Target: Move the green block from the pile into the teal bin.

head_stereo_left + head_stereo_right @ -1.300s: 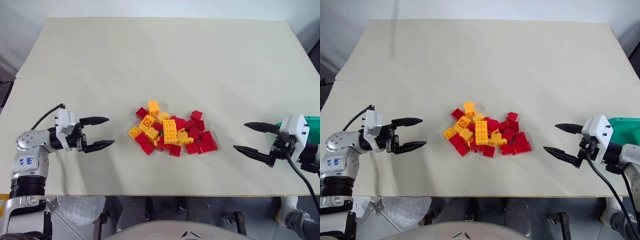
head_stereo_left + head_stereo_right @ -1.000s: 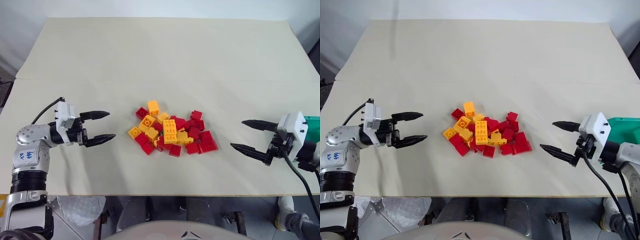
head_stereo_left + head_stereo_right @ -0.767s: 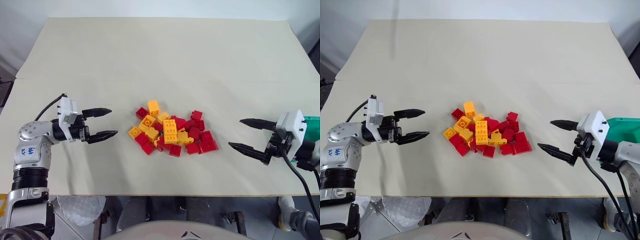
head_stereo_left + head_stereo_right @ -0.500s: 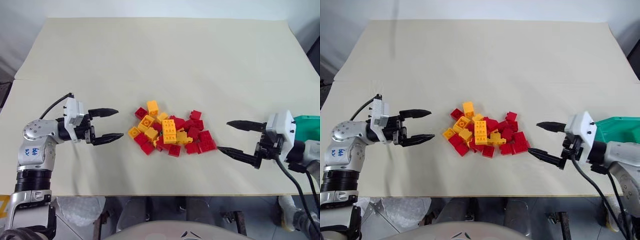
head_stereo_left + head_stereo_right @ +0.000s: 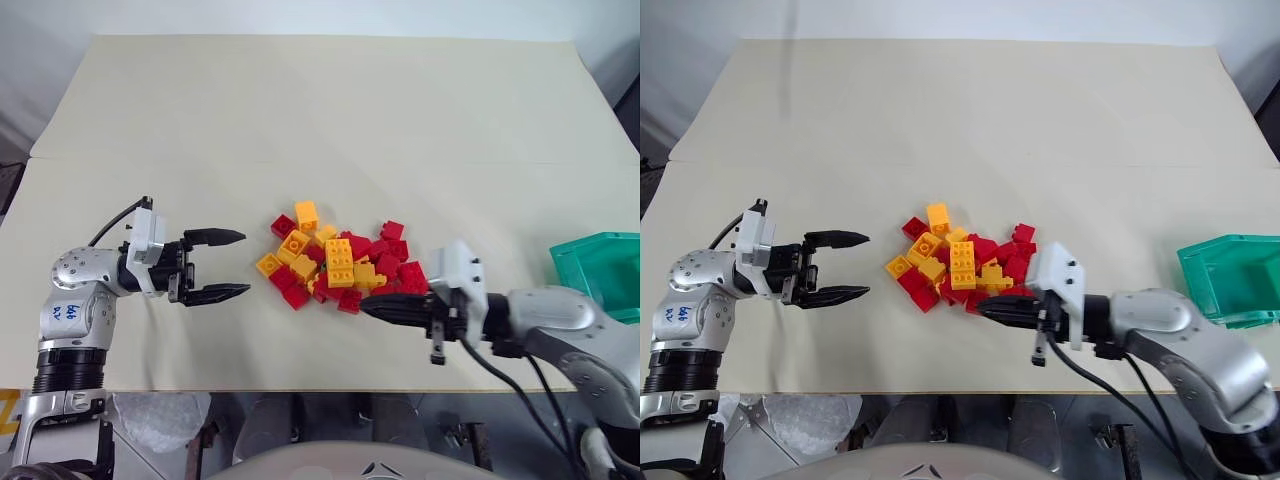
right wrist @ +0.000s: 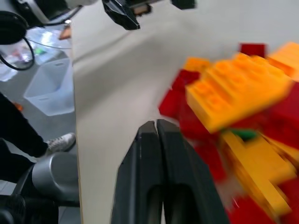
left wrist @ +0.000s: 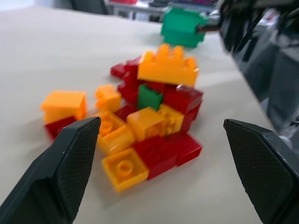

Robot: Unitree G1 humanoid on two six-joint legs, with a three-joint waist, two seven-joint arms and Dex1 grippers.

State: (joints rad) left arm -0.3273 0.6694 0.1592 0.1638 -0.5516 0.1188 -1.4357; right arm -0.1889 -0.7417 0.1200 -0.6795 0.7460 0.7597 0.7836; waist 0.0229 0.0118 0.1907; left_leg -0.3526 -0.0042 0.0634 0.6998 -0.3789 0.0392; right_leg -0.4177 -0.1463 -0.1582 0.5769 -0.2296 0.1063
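The right hand (image 5: 372, 305) lies low over the table (image 5: 320, 120), right of centre in the lower part of the head views. Its two black fingers are pressed together into a single point, with nothing between them. That point aims left at the lower right edge of the pile (image 5: 345, 262), at or just short of the nearest red bricks; contact cannot be told.

The left hand (image 5: 232, 264) sits at the lower left of the head views. Its fingers are spread, one above the other in the picture, pinching nothing. It points right toward the pile and stands clearly apart from it.

The pile is a loose heap of red and yellow-orange studded bricks at the centre of the table. A large yellow-orange brick (image 5: 339, 262) rests on top.

The green block (image 7: 149, 97) is buried in the pile. In the left wrist view it shows as a small green face just below the large yellow-orange brick, with red bricks around it.

The teal bin (image 5: 1228, 279) sits at the right edge of the head views, well apart from the pile.
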